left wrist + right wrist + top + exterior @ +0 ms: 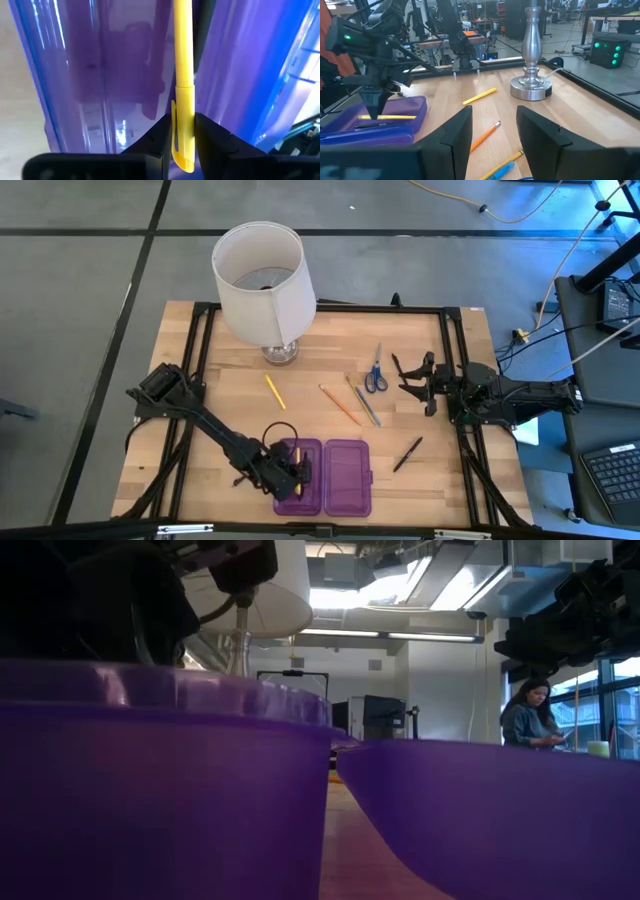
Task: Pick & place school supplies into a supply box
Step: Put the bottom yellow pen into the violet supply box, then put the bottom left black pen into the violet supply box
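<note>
The left tool (297, 470) hangs over the left half of the purple case (345, 480), which lies open near the front edge of the worktop (240, 420). In the left wrist view its two dark fingers (159, 135) stand narrow on either side of a yellow pen (183, 75), right at the capped end; whether they press it or have just let go I cannot tell. The right wrist view shows that pen (387, 117) lying flat inside the case (405, 112) with the left tool (372, 107) directly above it. The right tool (412, 385) waits on the right of the worktop, fingers (452, 135) partly spread and holding nothing. The other supplies lie on the wood between the arms: a yellow pencil (275, 391) near the lamp (262, 280), an orange pencil (340, 404), another yellow pencil with a blue pen beside it, blue scissors (375, 373) just beside the right tool, and a dark pen (407, 454) to the right of the case. In the low view the purple case walls (160, 790) fill the foreground, and a person (530, 715) sits far behind.
</note>
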Controlling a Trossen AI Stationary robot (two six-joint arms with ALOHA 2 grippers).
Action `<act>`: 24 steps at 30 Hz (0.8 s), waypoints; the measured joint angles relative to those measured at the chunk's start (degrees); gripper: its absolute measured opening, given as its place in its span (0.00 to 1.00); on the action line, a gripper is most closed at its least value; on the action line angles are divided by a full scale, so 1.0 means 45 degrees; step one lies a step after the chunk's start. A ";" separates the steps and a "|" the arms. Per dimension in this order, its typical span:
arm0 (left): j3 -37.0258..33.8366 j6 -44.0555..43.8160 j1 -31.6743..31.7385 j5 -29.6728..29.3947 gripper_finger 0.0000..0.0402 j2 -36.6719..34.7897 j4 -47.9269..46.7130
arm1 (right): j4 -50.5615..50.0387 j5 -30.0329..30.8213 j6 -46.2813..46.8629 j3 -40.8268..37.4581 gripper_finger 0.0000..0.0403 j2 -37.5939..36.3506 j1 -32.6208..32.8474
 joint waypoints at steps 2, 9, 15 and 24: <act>0.0005 0.0005 0.0004 0.0008 0.18 -0.0005 0.0013 | -0.0005 0.0000 0.0000 0.0000 0.39 0.0000 0.0000; 0.0005 0.0690 0.0078 -0.0042 0.27 -0.0034 -0.0033 | -0.0015 -0.0005 0.0000 0.0000 0.39 0.0000 0.0000; 0.0005 0.0817 0.0227 0.0823 0.33 -0.0090 -0.0106 | -0.0019 -0.0029 0.0079 0.0001 0.39 0.0000 0.0000; 0.0015 0.2340 0.0516 0.1479 0.35 -0.0327 -0.0011 | -0.0029 -0.0126 0.0374 0.0000 0.39 0.0000 0.0000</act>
